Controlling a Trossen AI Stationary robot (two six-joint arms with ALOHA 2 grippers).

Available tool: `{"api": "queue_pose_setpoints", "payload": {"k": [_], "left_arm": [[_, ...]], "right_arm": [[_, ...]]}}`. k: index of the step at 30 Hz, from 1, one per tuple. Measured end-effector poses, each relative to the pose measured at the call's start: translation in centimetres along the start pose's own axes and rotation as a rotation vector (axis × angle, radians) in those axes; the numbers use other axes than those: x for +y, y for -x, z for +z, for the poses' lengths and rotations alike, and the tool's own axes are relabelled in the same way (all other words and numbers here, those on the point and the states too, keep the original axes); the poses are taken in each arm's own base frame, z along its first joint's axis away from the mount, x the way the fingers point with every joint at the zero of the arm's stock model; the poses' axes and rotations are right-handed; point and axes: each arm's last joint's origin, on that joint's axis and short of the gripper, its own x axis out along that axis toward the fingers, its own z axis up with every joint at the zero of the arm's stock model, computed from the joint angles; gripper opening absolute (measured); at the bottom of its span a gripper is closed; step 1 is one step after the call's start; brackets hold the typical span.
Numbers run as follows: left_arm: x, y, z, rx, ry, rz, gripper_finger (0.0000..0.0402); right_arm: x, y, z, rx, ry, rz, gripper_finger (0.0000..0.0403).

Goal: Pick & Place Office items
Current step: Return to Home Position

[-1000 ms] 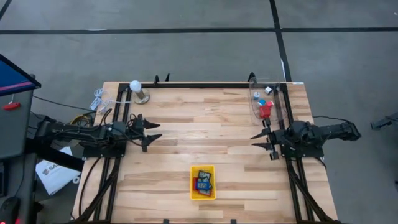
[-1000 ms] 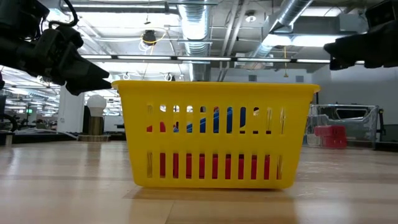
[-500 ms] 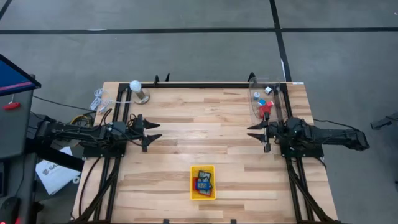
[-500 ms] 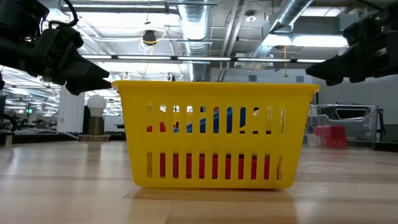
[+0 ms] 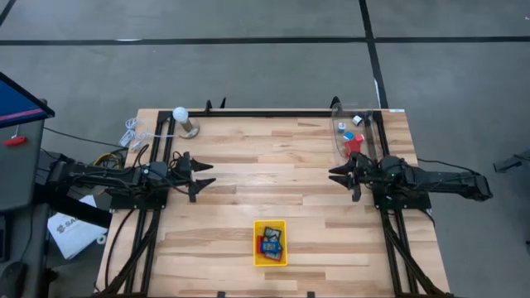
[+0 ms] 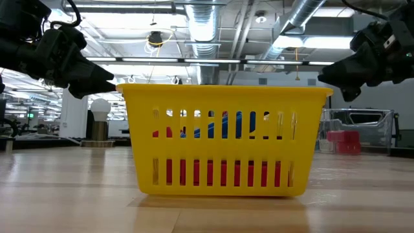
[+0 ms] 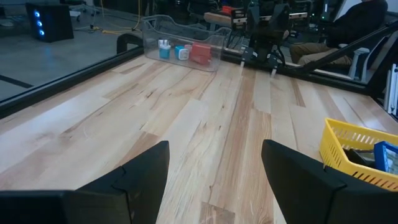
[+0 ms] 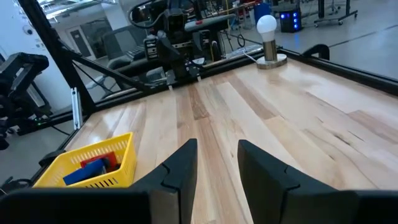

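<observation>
Small red, blue and white office items (image 5: 351,136) lie in a clear bin (image 7: 183,50) at the table's far right. More red and blue pieces lie in the yellow basket (image 5: 271,242) near the table's front edge; the basket also shows in the low view (image 6: 223,139). My left gripper (image 5: 207,175) is open and empty above the table's left side. My right gripper (image 5: 334,175) is mostly shut and empty above the table's right side, just on the near side of the clear bin. Its fingers point toward the table's left edge.
A white ball on a metal stand (image 5: 180,114) sits at the far left corner. Black frame rails (image 5: 162,157) run along the table's left, right and far edges. Bare wood (image 5: 273,174) lies between the two grippers.
My right gripper has moved toward the table's far edge, closer to the clear bin, and has dropped a little in the low view. My left gripper has kept still.
</observation>
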Motion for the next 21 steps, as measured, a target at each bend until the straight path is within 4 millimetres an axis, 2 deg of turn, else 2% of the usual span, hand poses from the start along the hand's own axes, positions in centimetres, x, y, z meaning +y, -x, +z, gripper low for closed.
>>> {"api": "queue_pose_setpoints", "payload": {"k": [21], "left_arm": [[0.00,0.00,0.00,0.000,0.000,0.000,0.0253]], "right_arm": [[0.00,0.00,-0.02,0.001,0.000,0.000,0.0109]]}}
